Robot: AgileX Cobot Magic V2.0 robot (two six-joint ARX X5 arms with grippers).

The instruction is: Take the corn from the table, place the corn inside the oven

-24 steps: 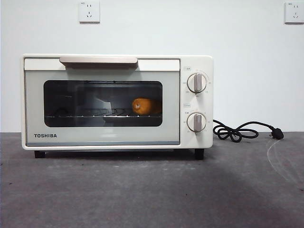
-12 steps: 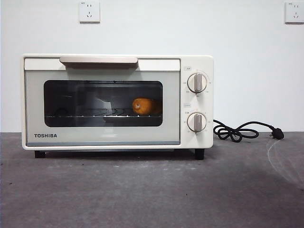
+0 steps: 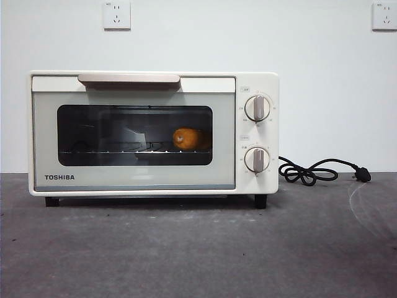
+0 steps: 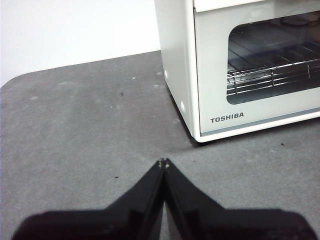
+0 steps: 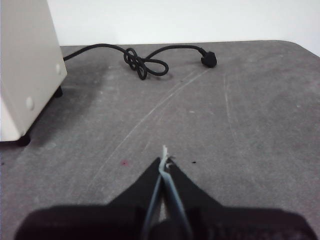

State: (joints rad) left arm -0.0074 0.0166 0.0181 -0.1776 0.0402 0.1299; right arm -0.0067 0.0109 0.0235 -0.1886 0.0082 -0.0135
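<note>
corn point(image 3: 187, 138) on rack in oven point(image 3: 152, 133), door shut | looks stiff, bumpy, light; grip mid-cob | L claw point(image 4: 164, 162) & R claw point(image 5: 165, 162) closed, empty, over surface point(image 3: 198, 248) beside oven

1. I am seeing the oven point(image 3: 152, 133) sitting on the table point(image 3: 198, 248), its door shut.
2. The corn point(image 3: 186, 138) is lying inside on the rack point(image 3: 124, 149), toward the knob side.
3. The cord point(image 3: 310, 172) is trailing on the table to the oven's right.
4. The left gripper point(image 4: 163, 162) is hovering before the oven's left corner, the right gripper point(image 5: 164, 162) out beside its right flank.
</note>
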